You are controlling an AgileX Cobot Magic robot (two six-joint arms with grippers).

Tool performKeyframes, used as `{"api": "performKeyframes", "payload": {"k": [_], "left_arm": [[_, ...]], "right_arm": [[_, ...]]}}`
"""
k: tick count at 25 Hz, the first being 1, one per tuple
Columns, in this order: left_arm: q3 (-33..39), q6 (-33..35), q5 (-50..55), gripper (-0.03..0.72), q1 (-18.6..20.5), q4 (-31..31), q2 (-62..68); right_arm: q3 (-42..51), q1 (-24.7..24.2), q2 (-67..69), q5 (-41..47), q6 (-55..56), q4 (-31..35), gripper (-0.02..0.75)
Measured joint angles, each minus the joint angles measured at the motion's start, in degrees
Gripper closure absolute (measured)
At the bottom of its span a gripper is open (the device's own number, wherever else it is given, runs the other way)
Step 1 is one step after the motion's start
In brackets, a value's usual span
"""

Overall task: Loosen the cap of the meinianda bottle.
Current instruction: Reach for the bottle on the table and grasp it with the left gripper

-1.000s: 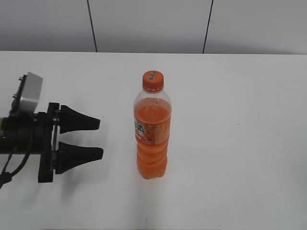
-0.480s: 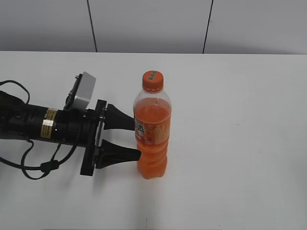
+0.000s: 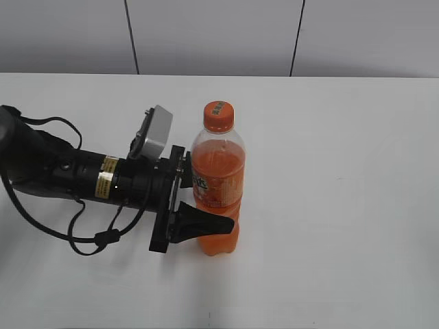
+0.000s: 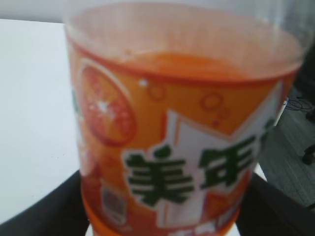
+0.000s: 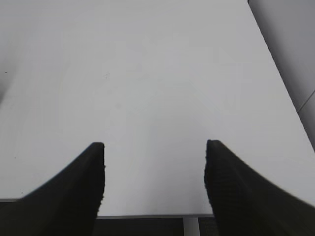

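Two left tool (image 3: 214,205) fingers straddle meinianda bottle (image 3: 218,185), upright.

1. Tall clear plastic meinianda bottle (image 3: 218,185) holds orange drink; its orange label bears white-edged green characters and an orange-slice print.
2. Small round orange cap (image 3: 219,115) carries a greenish mark.
3. White tabletop (image 3: 343,205); black jaws.

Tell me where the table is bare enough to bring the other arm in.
Right of the meinianda bottle, the white table lies bare to its right and far edges. The strip in front of the bottle is bare too. Left is crowded: the left gripper straddles the bottle's label, its arm and cables behind it.
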Motion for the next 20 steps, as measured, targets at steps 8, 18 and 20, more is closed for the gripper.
{"api": "performKeyframes", "payload": {"k": [8,18,20], "left_arm": [[-1.41,-0.16,-0.06,0.217,-1.75,-2.58,1.13],[-1.41,-0.22,-0.18,0.262,-1.75,-3.15,1.18],[-1.41,-0.22,0.16,0.262,-1.75,-4.92,1.24]], "right_arm": [[0.0,0.0,0.0,0.0,0.0,0.0,0.258],[0.0,0.0,0.0,0.0,0.0,0.0,0.258],[0.0,0.0,0.0,0.0,0.0,-0.38,0.258]]}}
